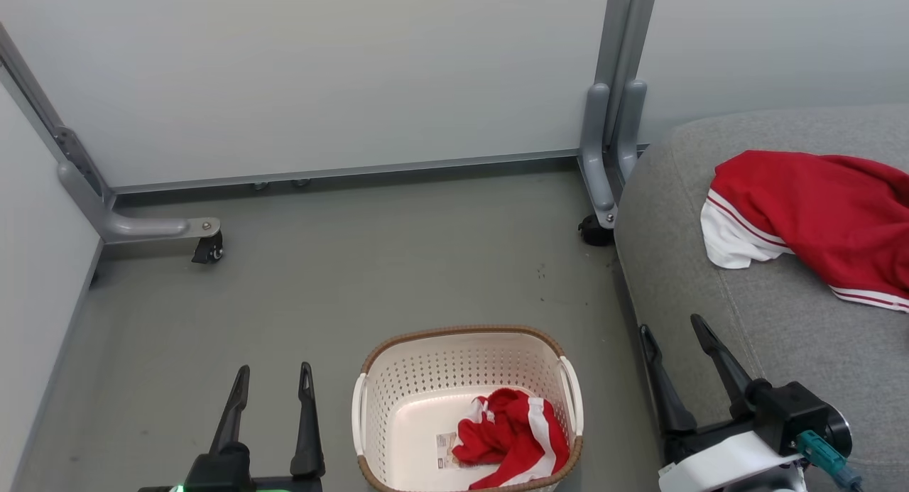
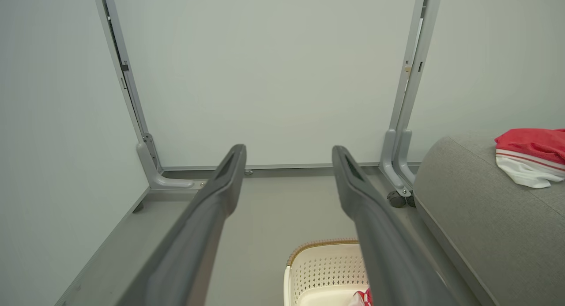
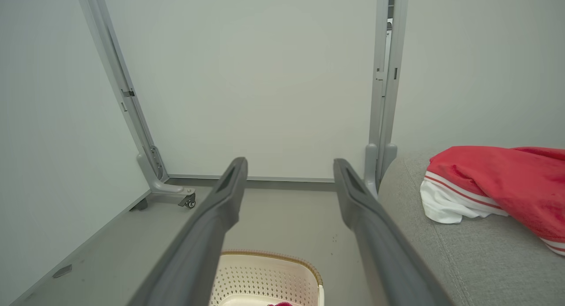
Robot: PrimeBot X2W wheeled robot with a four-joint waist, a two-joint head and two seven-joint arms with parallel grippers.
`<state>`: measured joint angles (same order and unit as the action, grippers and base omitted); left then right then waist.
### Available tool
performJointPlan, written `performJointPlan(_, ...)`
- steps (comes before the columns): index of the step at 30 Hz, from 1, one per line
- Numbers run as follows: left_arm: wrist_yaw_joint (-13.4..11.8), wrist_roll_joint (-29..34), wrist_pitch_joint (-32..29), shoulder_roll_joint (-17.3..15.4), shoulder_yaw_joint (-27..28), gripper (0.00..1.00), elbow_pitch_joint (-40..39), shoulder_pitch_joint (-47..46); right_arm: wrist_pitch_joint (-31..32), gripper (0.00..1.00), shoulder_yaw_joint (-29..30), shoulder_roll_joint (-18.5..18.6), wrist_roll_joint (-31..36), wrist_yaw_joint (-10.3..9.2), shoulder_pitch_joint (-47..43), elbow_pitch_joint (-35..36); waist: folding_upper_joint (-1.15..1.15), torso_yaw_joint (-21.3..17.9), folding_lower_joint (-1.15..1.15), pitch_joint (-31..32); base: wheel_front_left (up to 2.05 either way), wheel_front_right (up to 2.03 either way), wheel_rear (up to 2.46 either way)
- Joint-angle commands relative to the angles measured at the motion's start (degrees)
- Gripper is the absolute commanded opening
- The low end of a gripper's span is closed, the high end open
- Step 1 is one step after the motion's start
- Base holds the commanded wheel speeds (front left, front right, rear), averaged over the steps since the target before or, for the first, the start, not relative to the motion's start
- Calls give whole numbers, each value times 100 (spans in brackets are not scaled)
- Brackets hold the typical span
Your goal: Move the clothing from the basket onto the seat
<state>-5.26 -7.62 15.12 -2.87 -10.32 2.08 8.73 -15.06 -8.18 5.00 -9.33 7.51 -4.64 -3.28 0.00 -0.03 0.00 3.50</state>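
Red garment (image 1: 515, 435) lies bunched in the right half of the basket (image 1: 461, 331) on the floor (image 1: 319, 286), nearer the right claw (image 1: 669, 324) than the left claw (image 1: 275, 366), both wide and empty, seat (image 1: 781, 336) rightward

Red garment (image 1: 513, 439) crumpled in basket (image 1: 426, 378), second garment (image 1: 817, 208) on seat (image 1: 781, 321)

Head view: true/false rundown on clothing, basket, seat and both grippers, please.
1. A red garment lies inside the basket. True.
2. The seat is bare. False: a second garment lies on it.
3. The left gripper holds fabric. False: its fingers stand apart, empty, above the floor.
4. The right gripper is open and empty. True.
5. The basket stands on the seat. False: it stands on the floor, left of the seat.
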Motion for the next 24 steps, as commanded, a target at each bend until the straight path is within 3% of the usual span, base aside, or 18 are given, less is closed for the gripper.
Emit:
performJointPlan(1, 15, 1, 5, -7, 7, 100, 10, -11, -17, 100, 51, 4, 37, -4, -96, 43, 0, -4, 0, -17, 0, 0, 0)
performJointPlan(8, 6, -68, 4, -6, -68, 100, 103, -67, -17, 100, 209, -31, 58, -4, -109, 13, 0, -33, 0, -170, 0, 0, 0)
performJointPlan(14, 25, -65, 4, -6, -194, 100, 261, -236, -17, 100, 802, -73, 130, -4, -113, 24, 0, -52, 0, -455, 0, 0, 0)
performJointPlan(24, 227, 89, 5, -8, -478, 100, 634, -1216, -16, 100, 1259, 75, 317, -4, 531, 404, 0, -215, 0, -1782, 0, 0, 0)
